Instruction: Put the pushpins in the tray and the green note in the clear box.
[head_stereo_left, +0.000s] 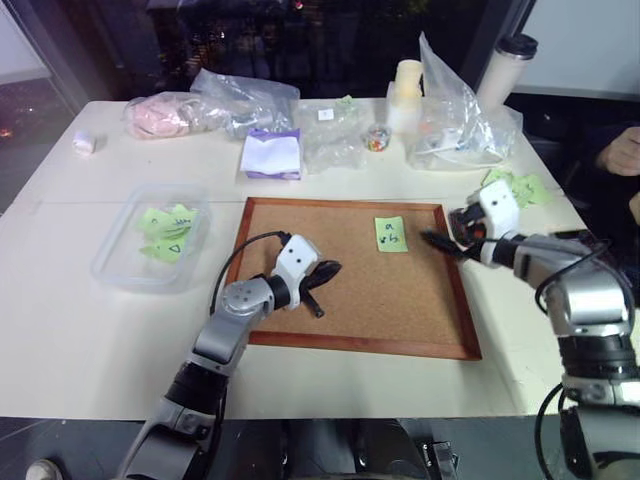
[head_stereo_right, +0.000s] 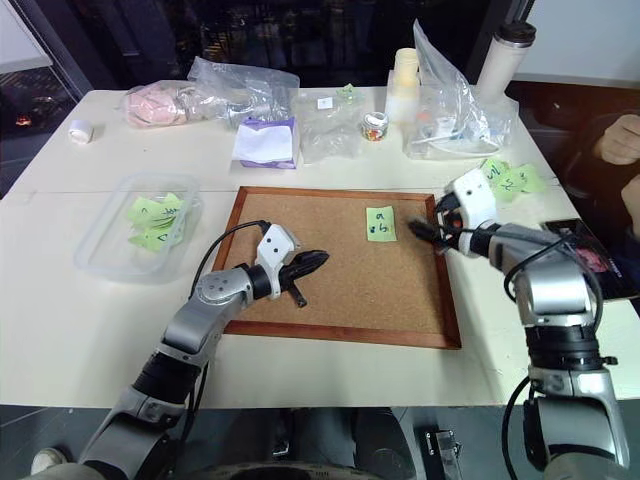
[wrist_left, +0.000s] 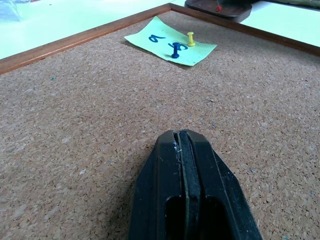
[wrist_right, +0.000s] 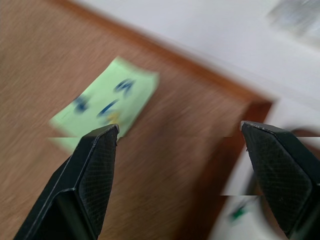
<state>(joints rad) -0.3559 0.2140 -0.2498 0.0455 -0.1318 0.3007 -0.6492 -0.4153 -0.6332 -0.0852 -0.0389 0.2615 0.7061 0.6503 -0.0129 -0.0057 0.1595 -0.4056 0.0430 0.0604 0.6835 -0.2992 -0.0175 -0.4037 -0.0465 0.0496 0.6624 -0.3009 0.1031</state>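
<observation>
Left eye view showed the cork board (head_stereo_left: 360, 290) filling the frame's middle, with the clear box (head_stereo_left: 118, 262) at centre left holding other green notes. The left gripper (head_stereo_left: 325, 272) lay over the board's left part, jaws pressed together and empty. The right gripper (head_stereo_left: 436, 241) hung at the board's right edge, jaws wide apart, empty. The green note (head_stereo_left: 391, 234) sat upper right on the board, pinned by a blue pin (wrist_left: 175, 50) and a yellow pin (wrist_left: 190, 38). The tray (wrist_left: 218, 8) lay just beyond the board's frame in the left wrist view.
</observation>
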